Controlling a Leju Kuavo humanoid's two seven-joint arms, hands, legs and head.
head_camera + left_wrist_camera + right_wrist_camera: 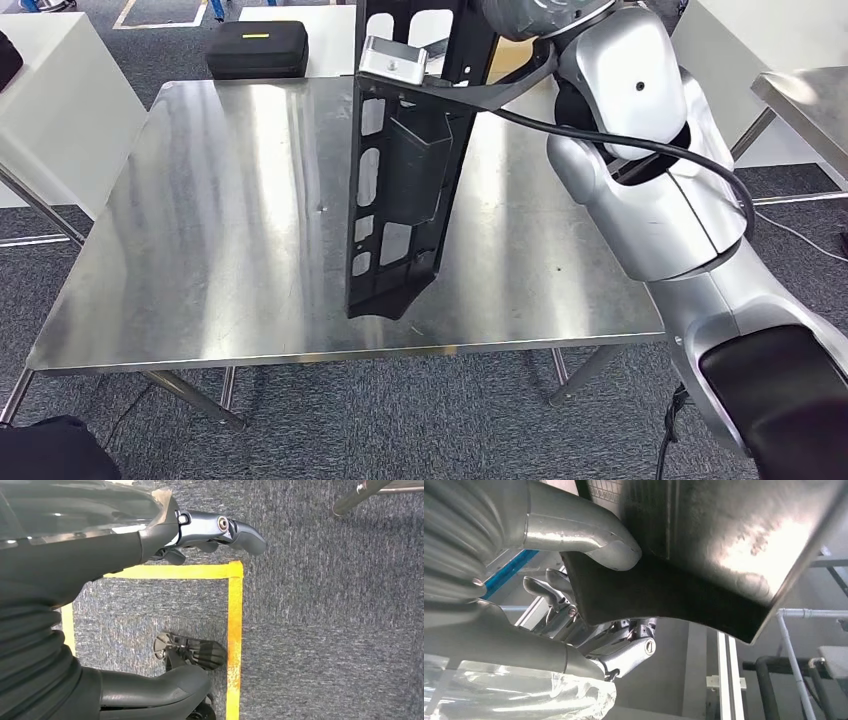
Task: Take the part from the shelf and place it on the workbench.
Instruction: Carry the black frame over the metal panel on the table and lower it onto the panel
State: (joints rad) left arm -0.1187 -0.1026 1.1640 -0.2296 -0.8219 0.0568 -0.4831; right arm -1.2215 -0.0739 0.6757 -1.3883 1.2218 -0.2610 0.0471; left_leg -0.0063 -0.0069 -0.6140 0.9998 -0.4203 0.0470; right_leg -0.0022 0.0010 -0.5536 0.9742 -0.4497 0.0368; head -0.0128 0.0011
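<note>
A long black part (395, 190) with several cut-outs stands nearly upright over the steel workbench (220, 230). Its lower end is near the front edge in the head view; whether it touches the surface I cannot tell. My right arm (640, 130) reaches in from the right to the part's upper end at the top of the head view. In the right wrist view my right hand (589, 645) grips the black part (664, 590), the thumb (584, 535) on one face and the fingers (624, 652) behind. My left hand (200, 530) hangs over the carpet, holding nothing, fingers apart.
A black case (257, 48) lies on a white table behind the workbench. A white table (50, 90) stands at the left and another steel table (810, 100) at the right. Yellow floor tape (234, 630) marks the carpet under my left hand.
</note>
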